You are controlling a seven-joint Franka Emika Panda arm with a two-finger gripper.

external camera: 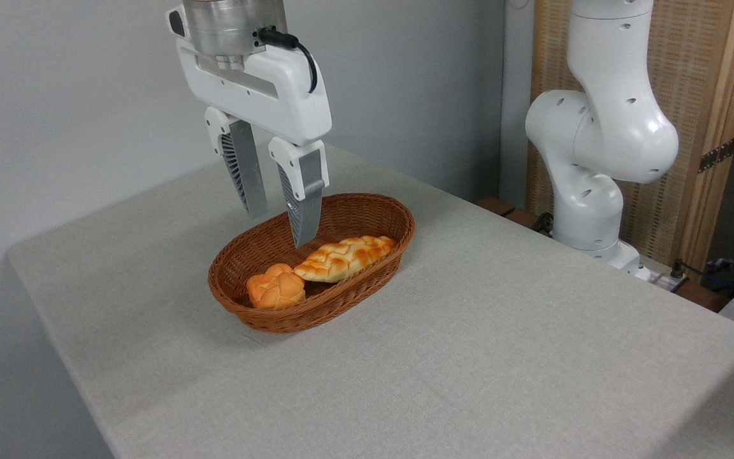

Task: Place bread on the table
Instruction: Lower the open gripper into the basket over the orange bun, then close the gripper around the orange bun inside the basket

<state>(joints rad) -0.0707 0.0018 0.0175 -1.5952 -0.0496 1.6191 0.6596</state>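
Bread (276,287): lies in the near-left end of the basket (367,207), touching the braided loaf (345,257).
Gripper (278,226): your fingers hang parted and empty above the basket, ready to descend.
Table (469,357): near edge offers you room.

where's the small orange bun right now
The bun sits in the left end of the wicker basket, touching the braided loaf, below the open gripper.
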